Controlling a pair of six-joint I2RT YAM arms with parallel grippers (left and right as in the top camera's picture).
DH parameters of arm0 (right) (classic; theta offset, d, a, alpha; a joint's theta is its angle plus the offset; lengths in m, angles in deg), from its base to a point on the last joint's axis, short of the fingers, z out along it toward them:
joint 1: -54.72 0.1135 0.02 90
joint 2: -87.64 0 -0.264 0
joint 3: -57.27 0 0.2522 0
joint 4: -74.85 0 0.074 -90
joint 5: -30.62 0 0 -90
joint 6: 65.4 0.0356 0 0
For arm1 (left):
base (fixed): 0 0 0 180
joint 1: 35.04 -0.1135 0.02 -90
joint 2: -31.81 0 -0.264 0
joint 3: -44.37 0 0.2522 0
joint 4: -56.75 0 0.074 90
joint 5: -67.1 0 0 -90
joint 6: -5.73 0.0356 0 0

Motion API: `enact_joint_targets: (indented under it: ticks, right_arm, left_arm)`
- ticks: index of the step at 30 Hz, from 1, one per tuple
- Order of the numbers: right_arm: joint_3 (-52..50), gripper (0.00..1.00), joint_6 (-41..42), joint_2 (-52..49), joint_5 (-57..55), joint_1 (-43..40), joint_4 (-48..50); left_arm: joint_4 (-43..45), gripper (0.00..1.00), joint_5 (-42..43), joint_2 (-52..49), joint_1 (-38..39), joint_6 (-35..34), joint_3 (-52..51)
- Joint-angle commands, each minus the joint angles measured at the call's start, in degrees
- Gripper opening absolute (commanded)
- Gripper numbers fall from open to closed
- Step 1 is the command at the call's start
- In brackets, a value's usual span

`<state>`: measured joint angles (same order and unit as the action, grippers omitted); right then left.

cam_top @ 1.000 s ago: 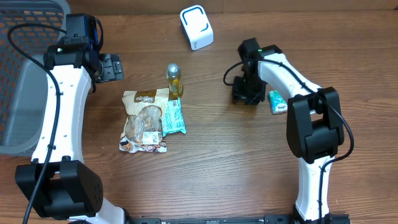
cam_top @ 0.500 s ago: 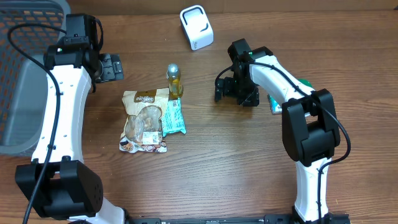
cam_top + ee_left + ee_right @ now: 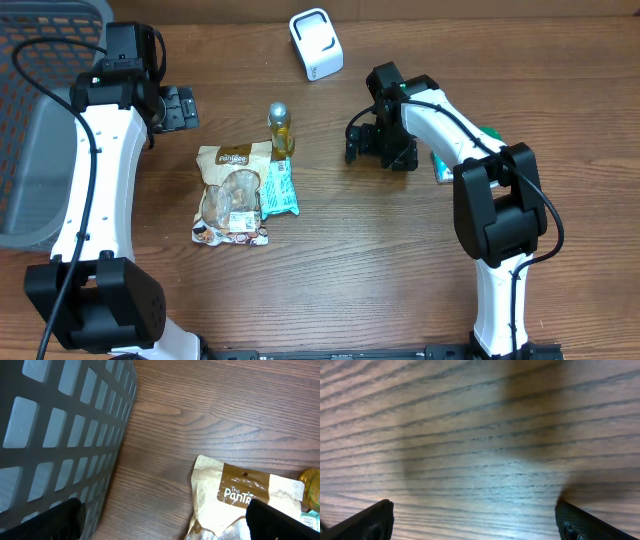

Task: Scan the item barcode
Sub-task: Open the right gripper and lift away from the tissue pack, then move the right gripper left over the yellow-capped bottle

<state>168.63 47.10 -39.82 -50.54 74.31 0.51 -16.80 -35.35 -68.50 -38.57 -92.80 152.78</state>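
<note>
Table (image 3: 380,270): brown wood grain; everything rests on it.
Basket (image 3: 40,150): grey mesh, at the left edge, beside the left arm.
Left gripper (image 3: 179,106): jaws wide apart, nothing between them, near the basket, above the snack bag.
Right gripper (image 3: 378,152): jaws apart over bare wood, nothing held.
Snack bag (image 3: 232,195): tan, lying flat, centre-left.
Teal packet (image 3: 279,188): flat, touching the snack bag's right edge.
White scanner (image 3: 316,44): at the far edge, well apart from both grippers.
Bottle (image 3: 281,130): silver cap, just above the teal packet.
Small teal box (image 3: 444,165): on the table just right of the right gripper, partly hidden by the arm.
</note>
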Motion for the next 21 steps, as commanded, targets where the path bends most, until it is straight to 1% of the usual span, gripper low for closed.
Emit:
enact_joint_targets:
  ticks: [1, 11, 21]
  right_arm:
    - [-0.9, 1.0, 0.0, -0.4, -1.5, 0.0, 1.9]
    - [-0.9, 1.0, 0.0, -0.4, -1.5, 0.0, 9.2]
    - [-0.9, 1.0, 0.0, -0.4, -1.5, 0.0, 13.7]
  left_arm:
    - [0.1, 1.0, 0.1, 0.7, -0.5, 0.8, 1.2]
    - [0.1, 1.0, 0.1, 0.7, -0.5, 0.8, 1.2]
    - [0.1, 1.0, 0.1, 0.7, -0.5, 0.8, 1.2]
